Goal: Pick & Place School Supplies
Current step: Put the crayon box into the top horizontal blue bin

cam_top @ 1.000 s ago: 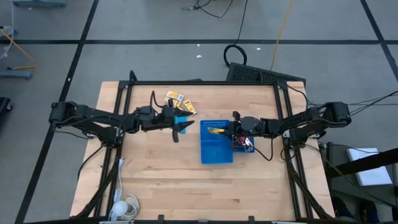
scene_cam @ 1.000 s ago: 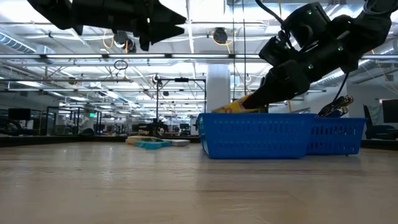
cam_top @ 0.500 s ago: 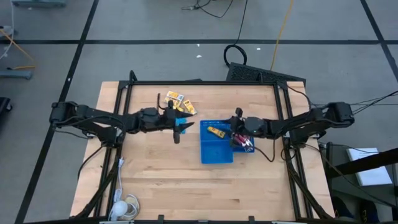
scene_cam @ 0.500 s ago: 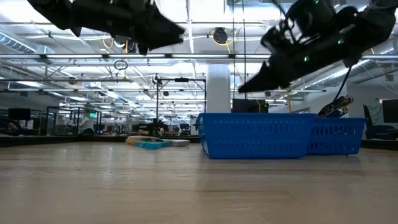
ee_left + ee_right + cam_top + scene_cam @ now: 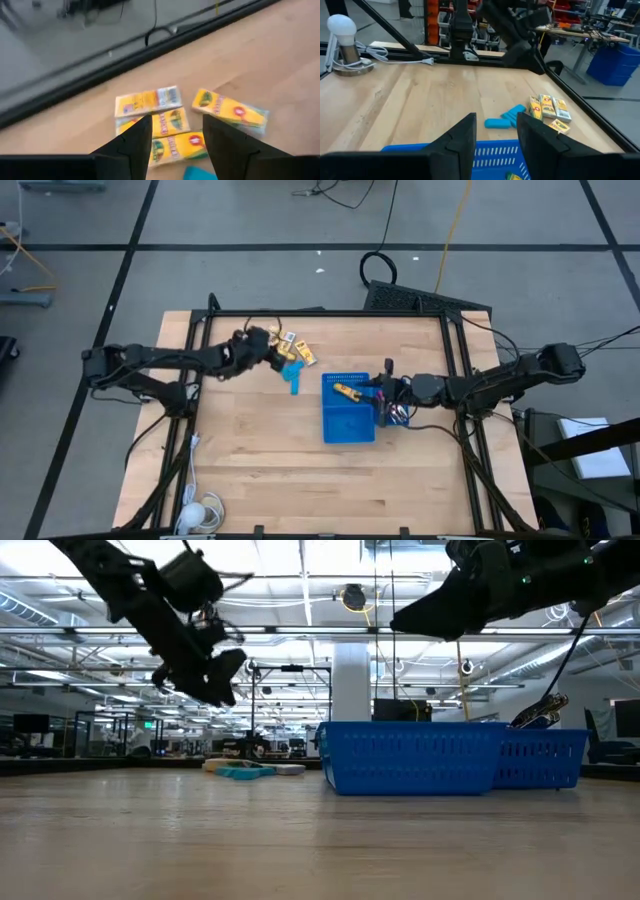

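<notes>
Left arm: you see it reach in from the left edge of the high view toward the upper middle of the table (image 5: 240,450).
Left gripper (image 5: 268,346): it hangs above the yellow-orange packets, upper centre of the high view; in the low view it sits upper left, clear of the tabletop.
Left jaws: spread and empty; in the left wrist view the two dark fingers (image 5: 134,141) stand apart with the packets showing in the gap.
Yellow-orange packets (image 5: 165,122): four lie flat on the wood, three bunched together and one just beside them; in the high view they sit upper centre, near the table's far rail.
Light-blue pieces (image 5: 293,374): you find them on the wood just below the packets in the high view, left of the tray and apart from it; in the low view they show as a low shape left of centre.
Blue tray (image 5: 348,420): centre of the high view, standing on the table.
Packet in tray (image 5: 347,391): one yellow-orange packet lies in the tray's upper part.
Red-handled tools (image 5: 394,414): they rest in the tray's small right compartment, partly under the right gripper.
Right gripper (image 5: 385,385): it hovers over the tray's right side; upper right in the low view.
Right jaws: spread, holding nothing.
</notes>
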Action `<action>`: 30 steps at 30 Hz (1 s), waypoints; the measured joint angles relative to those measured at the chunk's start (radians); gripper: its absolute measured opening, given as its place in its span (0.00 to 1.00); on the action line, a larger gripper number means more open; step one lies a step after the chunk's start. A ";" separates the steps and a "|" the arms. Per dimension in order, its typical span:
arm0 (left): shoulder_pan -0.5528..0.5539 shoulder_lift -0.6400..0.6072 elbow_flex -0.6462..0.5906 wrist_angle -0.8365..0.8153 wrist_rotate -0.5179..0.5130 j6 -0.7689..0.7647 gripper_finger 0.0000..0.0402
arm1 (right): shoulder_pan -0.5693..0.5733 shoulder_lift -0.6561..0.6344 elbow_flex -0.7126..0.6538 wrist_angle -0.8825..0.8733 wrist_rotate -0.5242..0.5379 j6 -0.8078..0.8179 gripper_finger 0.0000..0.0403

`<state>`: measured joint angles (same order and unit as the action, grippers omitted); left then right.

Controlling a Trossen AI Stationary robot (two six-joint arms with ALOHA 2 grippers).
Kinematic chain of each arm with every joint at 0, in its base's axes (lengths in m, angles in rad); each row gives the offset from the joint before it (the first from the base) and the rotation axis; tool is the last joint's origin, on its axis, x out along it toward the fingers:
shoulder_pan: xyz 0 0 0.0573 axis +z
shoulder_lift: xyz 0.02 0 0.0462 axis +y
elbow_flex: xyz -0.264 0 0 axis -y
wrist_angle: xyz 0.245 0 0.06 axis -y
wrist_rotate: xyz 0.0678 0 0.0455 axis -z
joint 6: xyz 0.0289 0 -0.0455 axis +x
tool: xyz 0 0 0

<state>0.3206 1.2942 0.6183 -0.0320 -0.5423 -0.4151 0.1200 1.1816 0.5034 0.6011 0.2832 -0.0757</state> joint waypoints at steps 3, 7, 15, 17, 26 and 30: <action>0.094 0.034 0.009 -0.002 0.176 -0.042 0.45 | -0.003 0.000 0.000 -0.001 0.001 0.000 0.33; 0.191 0.119 0.085 -0.103 0.341 -0.103 0.45 | -0.003 0.000 0.000 0.001 0.002 0.000 0.33; 0.263 0.362 0.314 -0.237 0.333 -0.069 0.45 | -0.018 0.000 0.000 0.008 0.002 0.000 0.33; 0.261 0.425 0.377 -0.263 0.332 -0.043 0.45 | -0.022 0.000 0.000 0.008 0.002 0.000 0.33; 0.264 0.662 0.660 -0.604 0.228 0.005 0.45 | -0.022 0.000 0.000 0.008 0.002 0.000 0.33; 0.263 0.694 0.717 -0.752 0.228 0.016 0.45 | -0.022 0.000 0.000 0.004 0.002 0.000 0.33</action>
<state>0.5833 1.9885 1.3356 -0.7839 -0.3140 -0.3987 0.0978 1.1816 0.5034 0.6053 0.2855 -0.0757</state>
